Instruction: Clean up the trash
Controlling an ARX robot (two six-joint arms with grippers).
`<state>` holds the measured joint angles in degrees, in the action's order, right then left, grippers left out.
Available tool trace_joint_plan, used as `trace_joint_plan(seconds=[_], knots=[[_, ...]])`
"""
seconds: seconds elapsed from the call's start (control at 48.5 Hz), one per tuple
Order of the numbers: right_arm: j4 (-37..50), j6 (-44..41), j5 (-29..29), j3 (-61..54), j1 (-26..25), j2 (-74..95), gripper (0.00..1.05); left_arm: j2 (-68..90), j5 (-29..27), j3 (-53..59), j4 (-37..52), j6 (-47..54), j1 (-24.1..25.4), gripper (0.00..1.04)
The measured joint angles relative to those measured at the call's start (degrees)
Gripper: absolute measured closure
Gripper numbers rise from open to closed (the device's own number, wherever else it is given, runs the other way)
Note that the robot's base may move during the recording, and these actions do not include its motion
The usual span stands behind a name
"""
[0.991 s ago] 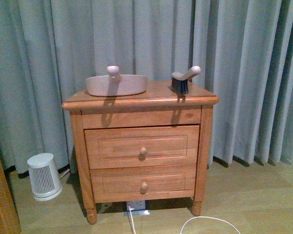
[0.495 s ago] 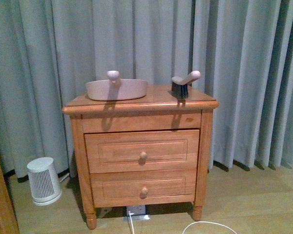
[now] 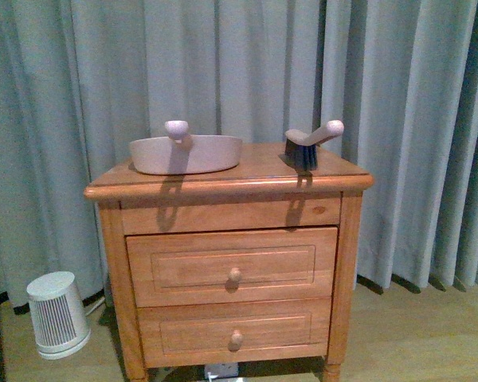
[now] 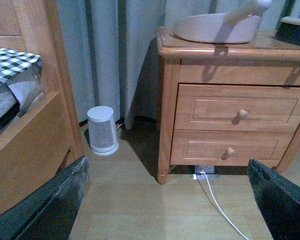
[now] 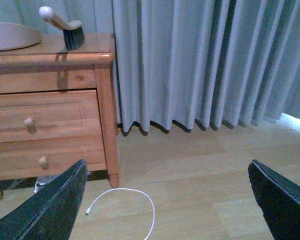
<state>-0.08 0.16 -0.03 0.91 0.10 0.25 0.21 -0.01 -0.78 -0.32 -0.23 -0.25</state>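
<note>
Pan: we list a beige oval dustpan (image 3: 187, 154), by the wooden tabletop (image 3: 255, 169) left edge.
Brush: dark-bristled beige hand brush (image 3: 307, 147), near right front corner.
Pincers: left gripper (image 4: 166, 165), right gripper (image 5: 166, 164), both released.

My front view is dim and grainy, with a cool bluish-green cast. The dustpan (image 3: 187, 153) and brush (image 3: 309, 143) throw soft shadows down the front of the nightstand (image 3: 231, 267), so the light probably comes from above and in front. Pale light leaks under the curtain (image 5: 190, 60) in the right wrist view. My left claw (image 4: 166, 165) and right claw (image 5: 167, 165) show as dark, blurred shapes.
</note>
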Motion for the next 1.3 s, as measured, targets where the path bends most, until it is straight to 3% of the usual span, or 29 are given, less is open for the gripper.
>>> trace_joint_plan(seconds=[1.176, 1.3], knots=[[0.00, 0.00, 0.00, 0.00, 0.00, -0.02, 0.07, 0.02, 0.09, 0.00, -0.02, -0.13, 0.02, 0.08], [0.00, 0.00, -0.02, 0.00, 0.00, -0.02, 0.07, 9.57, 5.62, -2.05, 2.97, -8.46, 3.80, 0.08]])
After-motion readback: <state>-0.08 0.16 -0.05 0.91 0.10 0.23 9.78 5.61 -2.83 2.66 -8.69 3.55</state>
